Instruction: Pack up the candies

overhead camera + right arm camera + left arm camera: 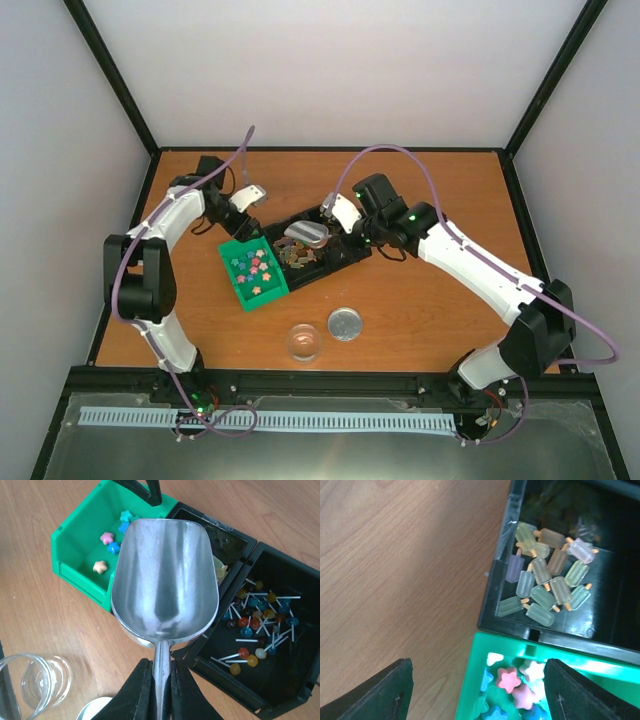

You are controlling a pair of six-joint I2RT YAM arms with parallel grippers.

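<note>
The candies (256, 267) are small star pieces in mixed colours lying in a green bin (236, 283). They also show in the left wrist view (510, 679) and the right wrist view (106, 538). My left gripper (477, 695) is open and empty over the bin's far corner, one finger outside the wall and one over the stars; it shows in the top view (243, 222). My right gripper (161, 680) is shut on the handle of a silver scoop (165, 575). The scoop (307, 235) is empty and held above the black tray, beside the bin.
A black tray (345, 262) with compartments sits to the right of the bin; it holds pale popsicle shapes (545, 585) and lollipops (260, 625). A clear glass jar (304, 342) and a round silver lid (345, 323) stand on the wood table nearer the arm bases.
</note>
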